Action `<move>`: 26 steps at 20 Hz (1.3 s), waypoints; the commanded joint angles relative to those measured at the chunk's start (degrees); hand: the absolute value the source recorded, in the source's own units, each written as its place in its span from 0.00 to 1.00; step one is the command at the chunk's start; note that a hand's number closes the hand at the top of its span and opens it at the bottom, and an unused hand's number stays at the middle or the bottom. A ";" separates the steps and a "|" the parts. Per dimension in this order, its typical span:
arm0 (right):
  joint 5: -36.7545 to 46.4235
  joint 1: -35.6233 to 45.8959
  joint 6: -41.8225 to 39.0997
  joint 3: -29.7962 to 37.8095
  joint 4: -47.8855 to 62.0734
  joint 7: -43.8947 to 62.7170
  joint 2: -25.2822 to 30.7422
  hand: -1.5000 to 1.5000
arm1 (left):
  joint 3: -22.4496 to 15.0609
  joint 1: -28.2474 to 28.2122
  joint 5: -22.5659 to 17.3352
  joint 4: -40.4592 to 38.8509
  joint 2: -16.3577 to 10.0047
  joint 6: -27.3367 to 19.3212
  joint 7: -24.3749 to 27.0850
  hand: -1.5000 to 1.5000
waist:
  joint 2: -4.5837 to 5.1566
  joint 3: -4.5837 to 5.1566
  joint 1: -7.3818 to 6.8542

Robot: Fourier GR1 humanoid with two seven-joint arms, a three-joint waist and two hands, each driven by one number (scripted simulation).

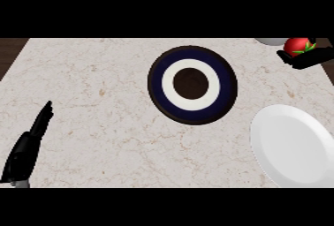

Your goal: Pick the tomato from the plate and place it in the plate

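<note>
A red tomato (298, 45) with a green stem shows at the far right top of the head view, over the counter's right corner. My right hand (308, 58) is just under and beside it, its black fingers curled round it, and most of the hand is cut off by the view's edge. A dark blue plate (222, 84) with a white ring and a dark centre lies in the upper middle of the counter. A plain white plate (290, 145) lies at the lower right. My left hand (29, 143) rests open at the lower left, fingers straight and pointing up.
The pale marble counter (98, 88) fills the view, with dark floor past its far left corner (9, 53). A pale grey rounded shape (269, 40) shows at the top edge beside the tomato.
</note>
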State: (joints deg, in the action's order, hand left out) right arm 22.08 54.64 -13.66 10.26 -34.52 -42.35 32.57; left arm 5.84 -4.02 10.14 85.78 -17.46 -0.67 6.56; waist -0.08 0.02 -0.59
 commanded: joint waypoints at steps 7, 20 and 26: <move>1.93 1.13 -1.61 -6.19 -9.10 15.32 -10.85 1.00 | 1.90 -0.05 -0.22 -2.28 -0.35 1.50 2.21 0.50 | -0.06 0.03 0.58; 2.63 5.77 1.07 -6.63 2.42 25.04 -24.75 1.00 | 0.45 0.23 1.77 0.34 1.75 0.42 0.07 0.50 | 0.42 -0.03 -0.75; 5.47 8.02 8.55 -5.99 10.88 25.18 -27.17 0.00 | 2.36 0.48 -0.22 0.88 0.25 3.32 -0.31 0.50 | 0.54 -0.03 -1.05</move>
State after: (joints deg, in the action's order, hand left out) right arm 27.43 61.36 -7.41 2.89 -28.55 -17.04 6.46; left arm 6.94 -3.63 11.57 86.05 -16.17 0.51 7.16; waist 0.38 0.00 -1.41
